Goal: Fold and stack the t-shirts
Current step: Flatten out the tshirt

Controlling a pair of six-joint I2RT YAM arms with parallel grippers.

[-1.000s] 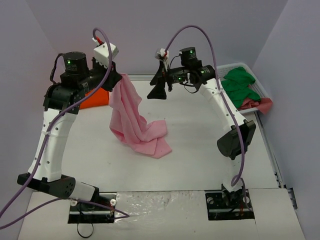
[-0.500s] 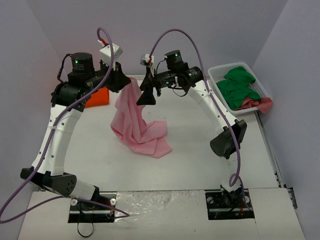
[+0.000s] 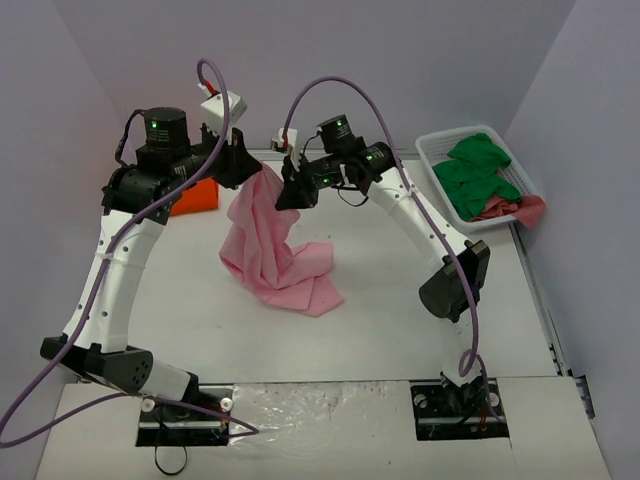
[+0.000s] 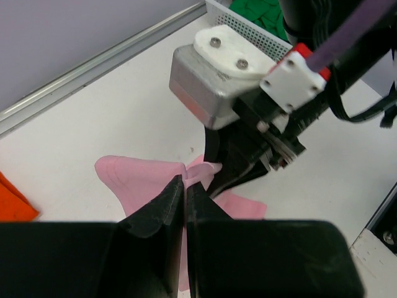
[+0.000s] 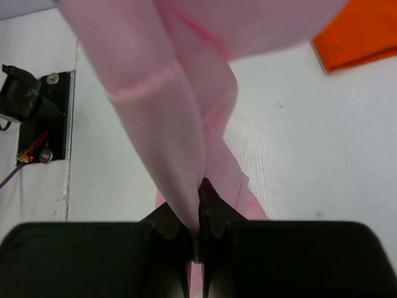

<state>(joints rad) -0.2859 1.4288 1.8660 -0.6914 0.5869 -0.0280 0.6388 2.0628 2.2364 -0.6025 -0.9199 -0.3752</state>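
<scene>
We see the left gripper [image 3: 248, 168] raised above the far part of the white table [image 3: 400, 310], its jaws clenched on an upper edge of the light pink soft cloth t-shirt [image 3: 268, 250]. The shirt hangs from that grip in a twisted drape, and its lower part lies bunched on the table near the middle. Just beside the left gripper, the right gripper [image 3: 288, 195] grasps a fold of the same shirt a little lower. In the right wrist view its fingers [image 5: 217, 218] meet with pink cloth squeezed between them. The bright orange cloth t-shirt [image 3: 190, 197] lies at the far left, apart from the pink one. At the far right corner stands the white slatted plastic basket [image 3: 440, 137]. We find crumpled green cloth [image 3: 478, 172] filling most of it, and a reddish-pink cloth [image 3: 518, 208] spilling over its near right rim.
</scene>
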